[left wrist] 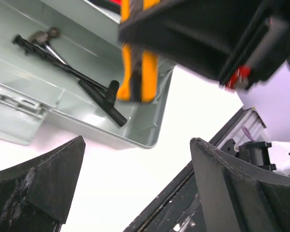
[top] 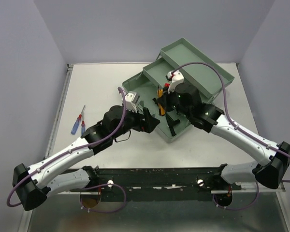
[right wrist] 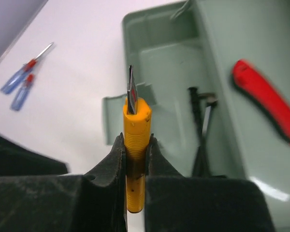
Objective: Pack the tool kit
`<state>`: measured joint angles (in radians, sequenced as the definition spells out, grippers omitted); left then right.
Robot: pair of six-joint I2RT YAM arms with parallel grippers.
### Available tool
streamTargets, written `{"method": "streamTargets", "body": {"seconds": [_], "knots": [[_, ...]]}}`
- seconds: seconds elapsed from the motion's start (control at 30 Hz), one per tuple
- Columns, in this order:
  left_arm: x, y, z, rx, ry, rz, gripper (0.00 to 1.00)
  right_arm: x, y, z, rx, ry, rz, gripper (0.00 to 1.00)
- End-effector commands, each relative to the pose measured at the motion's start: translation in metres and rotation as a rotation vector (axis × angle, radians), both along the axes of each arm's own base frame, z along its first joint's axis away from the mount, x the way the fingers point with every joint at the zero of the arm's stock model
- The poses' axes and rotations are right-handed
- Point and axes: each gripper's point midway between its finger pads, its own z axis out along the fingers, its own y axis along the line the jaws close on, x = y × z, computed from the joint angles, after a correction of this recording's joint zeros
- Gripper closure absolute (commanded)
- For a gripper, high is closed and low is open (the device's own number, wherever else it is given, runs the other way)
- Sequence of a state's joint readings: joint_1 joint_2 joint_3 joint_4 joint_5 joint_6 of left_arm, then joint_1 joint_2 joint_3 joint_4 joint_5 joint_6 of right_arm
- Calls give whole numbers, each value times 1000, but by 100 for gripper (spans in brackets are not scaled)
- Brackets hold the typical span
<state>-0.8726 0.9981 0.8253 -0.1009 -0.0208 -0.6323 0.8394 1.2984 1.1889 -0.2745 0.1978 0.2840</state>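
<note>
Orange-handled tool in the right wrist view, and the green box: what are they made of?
Orange-handled tool: handle looks matte moulded plastic, ribbed; thin grey tip looks metal. Tool kit: probably smooth sage-green plastic, by rounded moulded corners and soft sheen.

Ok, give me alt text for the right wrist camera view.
Jaws shut on an upright orange-handled tool with a metal tip, over the open green toolbox. A red-handled tool and black tools lie inside; two blue-handled screwdrivers rest on the table.

Two white-and-black arms [top: 63, 157] with looping purple cables [top: 224, 96]
</note>
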Motion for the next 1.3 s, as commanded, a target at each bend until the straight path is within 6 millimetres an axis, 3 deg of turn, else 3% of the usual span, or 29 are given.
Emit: {"method": "streamTargets", "body": {"seconds": [0.0, 0.13, 0.3, 0.37, 0.5, 0.6, 0.77, 0.9, 1.07, 1.17, 1.27], "knots": [[8, 46, 25, 149, -133, 72, 1, 40, -58, 48, -297, -191, -188, 99], [33, 118, 15, 308, -111, 242, 1, 68, -85, 60, -545, -203, -240, 99], [57, 201, 0, 410, 15, 458, 1, 110, -85, 56, -678, -221, -202, 99], [62, 223, -12, 462, 80, 510, 1, 130, -81, 59, -723, -247, -204, 99], [71, 256, -48, 528, 221, 572, 1, 167, -80, 46, -864, -254, -214, 99], [74, 267, -69, 549, 273, 601, 1, 190, -81, 27, -929, -232, -220, 99], [78, 281, -84, 595, 279, 637, 1, 209, -82, 7, -964, -211, -218, 95], [74, 286, -99, 640, 326, 633, 1, 215, -83, -8, -914, -166, -207, 70], [70, 290, -102, 655, 325, 643, 1, 214, -83, -23, -863, -117, -181, 53], [70, 294, -101, 671, 320, 658, 1, 210, -78, -21, -809, -111, -164, 39], [71, 295, -104, 685, 332, 656, 1, 206, -76, -8, -757, -121, -161, 35]]}}
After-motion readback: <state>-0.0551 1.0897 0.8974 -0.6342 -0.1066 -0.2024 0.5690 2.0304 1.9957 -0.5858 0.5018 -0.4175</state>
